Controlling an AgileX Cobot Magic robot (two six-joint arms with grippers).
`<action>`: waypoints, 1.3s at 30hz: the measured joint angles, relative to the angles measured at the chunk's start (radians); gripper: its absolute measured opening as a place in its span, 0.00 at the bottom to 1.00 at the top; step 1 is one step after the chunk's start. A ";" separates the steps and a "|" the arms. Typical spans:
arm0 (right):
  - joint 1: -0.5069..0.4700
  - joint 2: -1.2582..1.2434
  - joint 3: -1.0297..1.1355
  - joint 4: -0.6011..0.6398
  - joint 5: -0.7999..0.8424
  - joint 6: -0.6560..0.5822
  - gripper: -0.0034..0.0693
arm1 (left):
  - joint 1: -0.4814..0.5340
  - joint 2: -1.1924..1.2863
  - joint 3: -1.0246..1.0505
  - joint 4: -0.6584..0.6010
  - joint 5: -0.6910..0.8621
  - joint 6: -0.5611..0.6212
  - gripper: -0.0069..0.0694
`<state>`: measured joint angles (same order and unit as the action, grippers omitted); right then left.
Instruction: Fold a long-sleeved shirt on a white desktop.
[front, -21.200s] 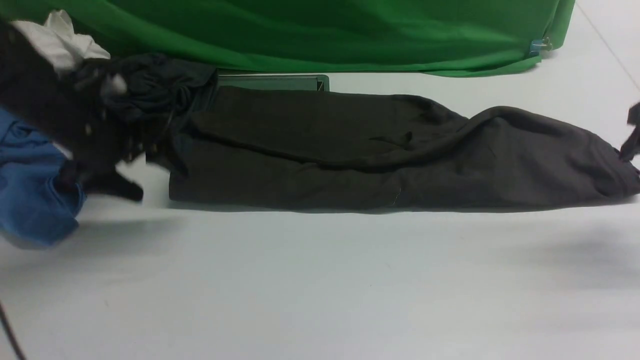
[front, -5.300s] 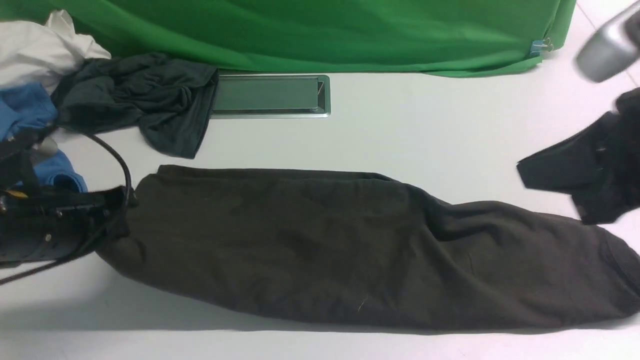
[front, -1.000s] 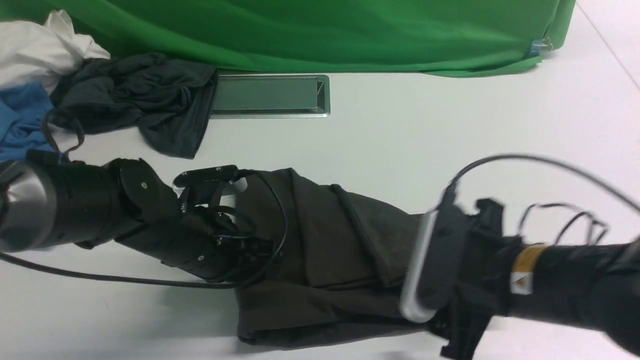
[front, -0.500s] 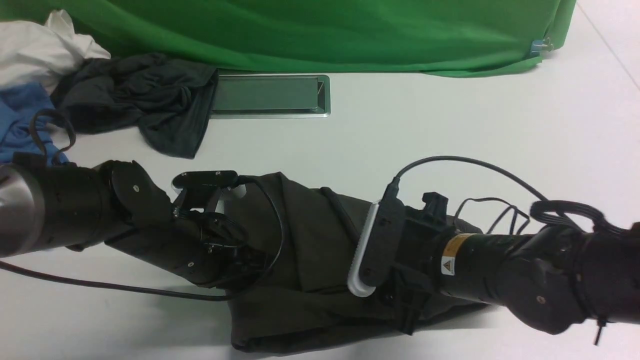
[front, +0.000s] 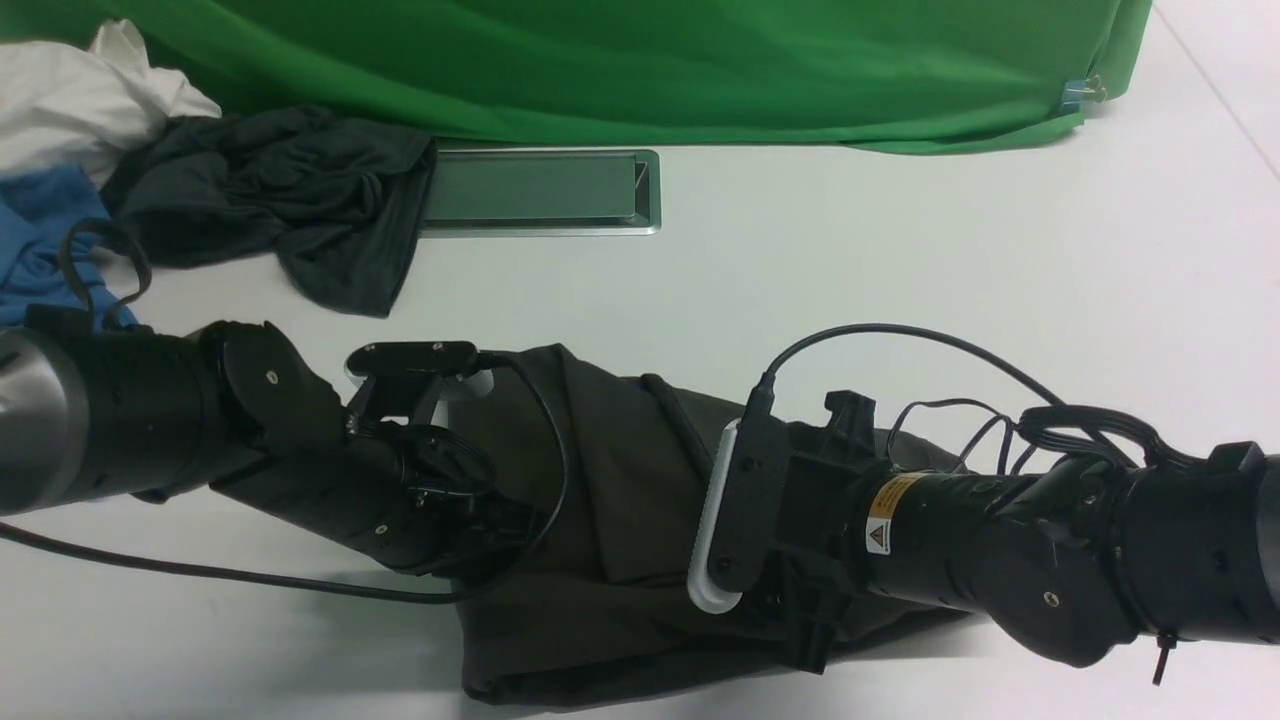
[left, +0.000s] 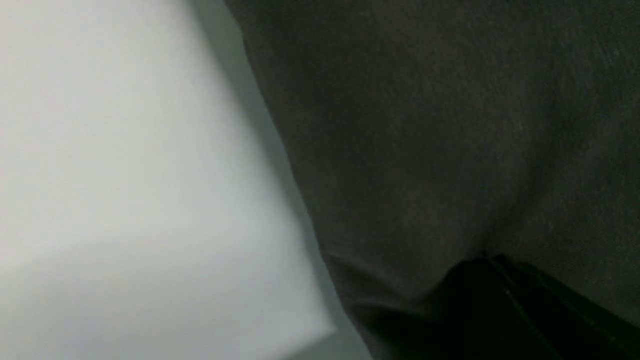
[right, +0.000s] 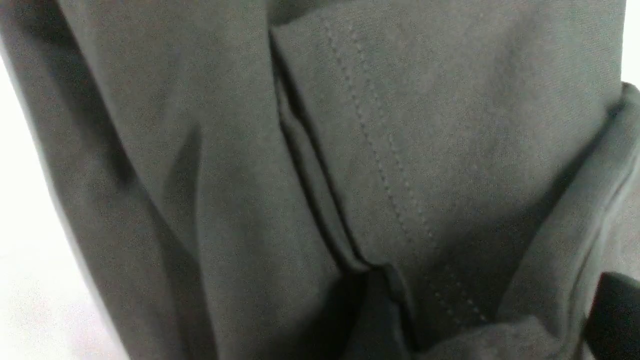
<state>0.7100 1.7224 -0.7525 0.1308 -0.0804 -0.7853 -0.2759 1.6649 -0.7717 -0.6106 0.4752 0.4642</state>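
The long-sleeved shirt (front: 620, 520), dark brownish-black, lies folded into a thick bundle near the front of the white desktop (front: 900, 260). My left gripper (front: 500, 525) rests at the bundle's left edge. In the left wrist view its dark fingertips (left: 500, 305) are shut, and the fabric (left: 425, 150) puckers where they pinch it. My right arm reaches in over the bundle's right half, its gripper hidden behind the wrist camera bracket (front: 735, 510). The right wrist view shows stitched folds of the shirt (right: 350, 150) and one finger (right: 617, 315) far out at the edge, so the jaws stand wide with cloth between.
A bluish-charcoal garment (front: 290, 200), a blue shirt (front: 40, 230) and a white cloth (front: 90, 90) are heaped at the back left. The metal-framed hatch (front: 540, 190) sits in front of the green backdrop (front: 650, 60). Cables loop above both wrists.
My right arm has slid further left over the shirt and settled lower on it. The left arm and the bundle's left edge have moved right and toward the front of the desk.
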 joint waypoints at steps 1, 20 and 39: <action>0.000 0.000 0.000 0.000 0.000 -0.001 0.68 | 0.000 0.000 0.000 0.000 0.000 0.000 0.12; -0.042 0.001 -0.052 0.001 0.027 0.455 0.15 | 0.000 -0.001 0.000 0.000 -0.001 0.006 0.12; -0.176 0.001 -0.230 0.075 0.418 0.562 0.16 | 0.001 0.000 0.009 0.018 0.007 0.005 0.12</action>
<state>0.5336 1.7232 -0.9827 0.2060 0.3378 -0.2236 -0.2749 1.6647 -0.7629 -0.5926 0.4824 0.4691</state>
